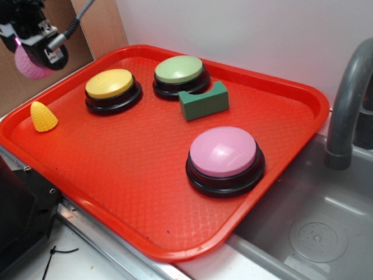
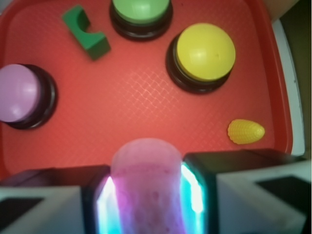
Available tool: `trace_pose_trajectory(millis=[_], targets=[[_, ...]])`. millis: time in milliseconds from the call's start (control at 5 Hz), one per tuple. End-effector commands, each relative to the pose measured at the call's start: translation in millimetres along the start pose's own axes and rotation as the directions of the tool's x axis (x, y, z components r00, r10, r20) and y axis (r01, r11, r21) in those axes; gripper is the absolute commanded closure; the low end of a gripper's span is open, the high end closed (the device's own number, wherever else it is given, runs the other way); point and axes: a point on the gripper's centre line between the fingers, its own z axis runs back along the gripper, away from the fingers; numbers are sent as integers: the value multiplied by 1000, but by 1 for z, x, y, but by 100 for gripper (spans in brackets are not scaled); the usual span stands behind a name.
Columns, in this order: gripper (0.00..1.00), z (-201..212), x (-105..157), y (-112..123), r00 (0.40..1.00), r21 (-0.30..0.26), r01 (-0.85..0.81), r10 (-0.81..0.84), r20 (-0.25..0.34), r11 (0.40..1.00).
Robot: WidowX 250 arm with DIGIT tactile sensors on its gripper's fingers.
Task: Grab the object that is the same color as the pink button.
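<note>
Your gripper (image 1: 32, 55) is cut off at the exterior view's corner, clenched on the pink ball (image 2: 146, 190), which sits blurred between its fingers (image 2: 195, 187); no long axis is discernible. The pink button (image 1: 224, 153) lies well apart, on the red tray (image 1: 145, 169) below.

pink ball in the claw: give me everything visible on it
The pink ball is a small, soft-looking pink object, too blurred in the wrist view to confirm its texture. It is clamped in the claw, a finger pressing each side, and part of it bulges out beyond them. In the exterior view it hangs in the air beyond the red tray's far left corner, touching only the claw. It is far smaller than the pink button and a similar pink.
</note>
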Motion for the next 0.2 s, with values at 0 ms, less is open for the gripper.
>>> trace_pose_trajectory(millis=[0], targets=[[100,7,-4,12,997,27,-63,61,45,998]])
